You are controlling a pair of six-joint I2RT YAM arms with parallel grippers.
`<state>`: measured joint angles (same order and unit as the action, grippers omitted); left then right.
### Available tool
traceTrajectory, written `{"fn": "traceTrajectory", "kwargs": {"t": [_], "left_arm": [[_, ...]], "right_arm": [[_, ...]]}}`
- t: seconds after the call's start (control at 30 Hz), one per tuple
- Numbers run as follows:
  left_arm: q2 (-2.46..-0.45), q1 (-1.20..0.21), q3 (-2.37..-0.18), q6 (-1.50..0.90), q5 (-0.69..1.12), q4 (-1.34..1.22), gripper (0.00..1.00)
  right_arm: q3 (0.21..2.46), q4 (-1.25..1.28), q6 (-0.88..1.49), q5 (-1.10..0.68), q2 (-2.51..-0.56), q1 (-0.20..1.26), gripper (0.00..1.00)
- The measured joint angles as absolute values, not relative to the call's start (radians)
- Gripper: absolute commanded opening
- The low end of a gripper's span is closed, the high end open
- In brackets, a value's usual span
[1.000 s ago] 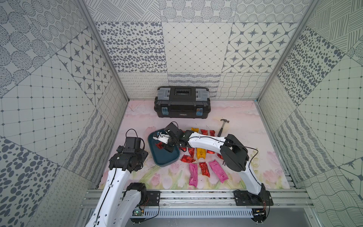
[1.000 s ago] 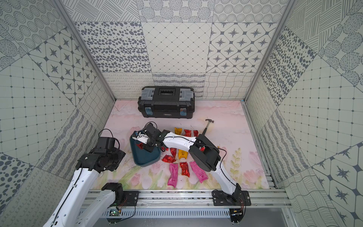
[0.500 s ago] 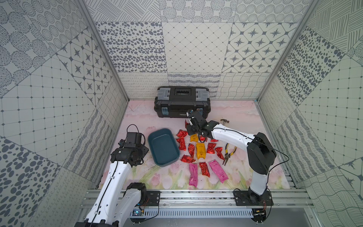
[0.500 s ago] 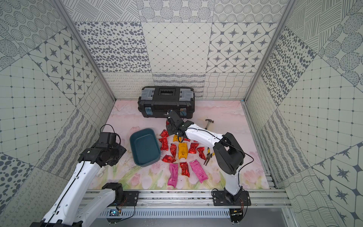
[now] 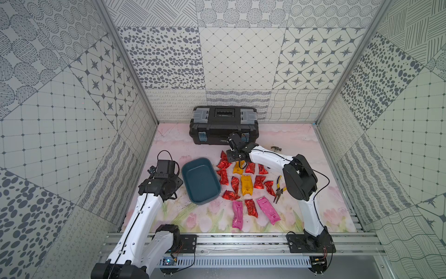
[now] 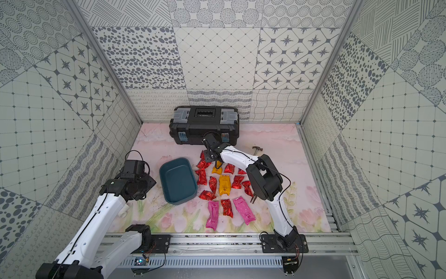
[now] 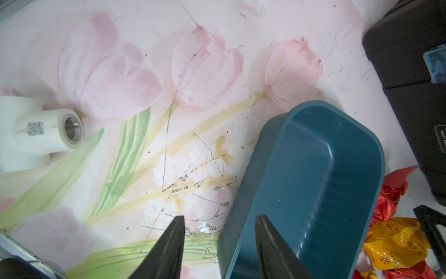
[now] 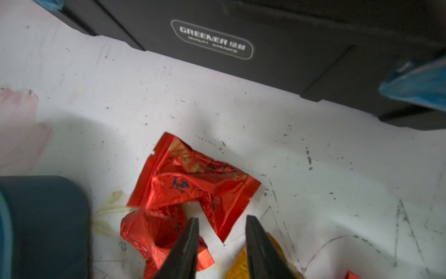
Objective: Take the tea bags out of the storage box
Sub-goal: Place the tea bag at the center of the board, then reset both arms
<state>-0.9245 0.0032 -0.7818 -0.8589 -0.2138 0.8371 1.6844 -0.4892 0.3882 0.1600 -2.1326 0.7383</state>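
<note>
The storage box (image 5: 201, 180) (image 6: 178, 180) is a dark teal bin with nothing visible inside it. The tea bags lie on the table to its right in both top views: several red ones (image 5: 223, 176), orange ones (image 5: 246, 184) and two pink ones (image 5: 237, 214). My right gripper (image 8: 222, 219) (image 5: 232, 157) is open at the far end of the cluster, near the toolbox. A crumpled red tea bag (image 8: 193, 183) lies on the table just ahead of its fingertips. My left gripper (image 7: 219, 217) is open above the table just left of the box, clear of its wall (image 7: 243, 193).
A black toolbox (image 5: 223, 125) with blue latches stands at the back. Yellow-handled pliers (image 5: 278, 190) lie right of the tea bags, close to the right arm's elbow. A small hammer (image 5: 276, 149) lies further back. A white pipe fitting (image 7: 41, 130) sits by the left arm.
My right gripper left the box shut, swung to the far end of the tea bag cluster and opened; a red tea bag now lies there. The left arm shifted slightly.
</note>
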Motion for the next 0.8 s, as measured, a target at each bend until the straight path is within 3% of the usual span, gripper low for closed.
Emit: {"fn": "traceTrajectory", "kwargs": {"t": [0.13, 0.4, 0.6, 0.8], "left_arm": [[-0.913, 0.003, -0.744, -0.799, -0.245, 0.776, 0.67], [-0.894, 0.003, -0.590, -0.612, -0.283, 0.511, 0.83], [-0.971, 0.003, -0.487, -0.464, -0.258, 0.237, 0.86], [-1.081, 0.003, -0.381, -0.351, -0.197, -0.053, 0.87]], "right_arm": [[1.547, -0.466, 0.376, 0.134, -1.985, 0.736, 0.63], [1.089, -0.318, 0.345, 0.199, -1.431, 0.667, 0.98], [0.756, -0.275, 0.344, 0.243, -1.155, 0.315, 0.99], [0.651, -0.271, 0.281, 0.221, -1.022, 0.120, 0.99]]}}
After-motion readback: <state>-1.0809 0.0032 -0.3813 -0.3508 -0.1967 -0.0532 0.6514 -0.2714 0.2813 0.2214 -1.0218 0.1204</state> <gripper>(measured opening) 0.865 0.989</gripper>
